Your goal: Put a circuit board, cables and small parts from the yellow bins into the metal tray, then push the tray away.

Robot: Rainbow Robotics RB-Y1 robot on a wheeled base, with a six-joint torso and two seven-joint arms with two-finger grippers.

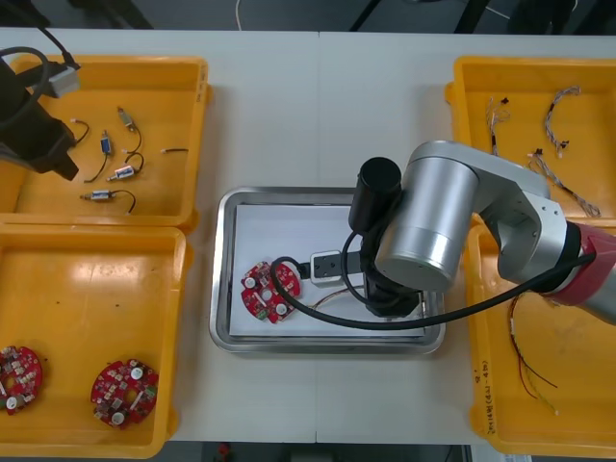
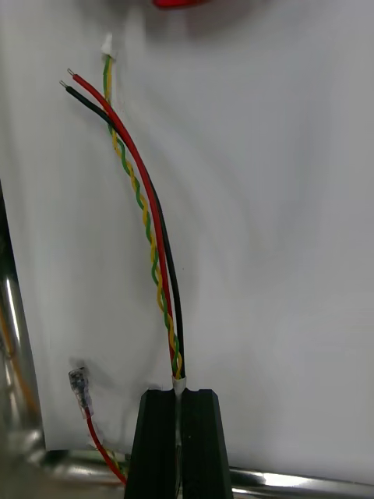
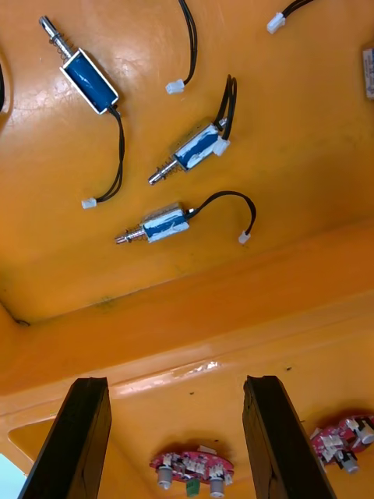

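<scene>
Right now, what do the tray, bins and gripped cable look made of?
Tray: likely steel, rim shiny and reflective; white inside, perhaps paper. Yellow bins: probably moulded plastic, glossy highlights. Cable, pinched by the right gripper over the tray: plastic-looking insulation, bare metal tips. Left gripper hovers open over a left bin.

The right gripper (image 2: pixel 181 394) has its two black fingers almost together, pinching one end of a bunch of cables (image 2: pixel 152 234): a red one, a black one, and a twisty yellow and green one. They lie on the white floor of the metal tray (image 2: pixel 273 234). A small red wire (image 2: pixel 87 409) lies beside the fingers, near the shiny rim. The bit of red past the far cable ends may be a circuit board (image 2: pixel 178 3).
</scene>
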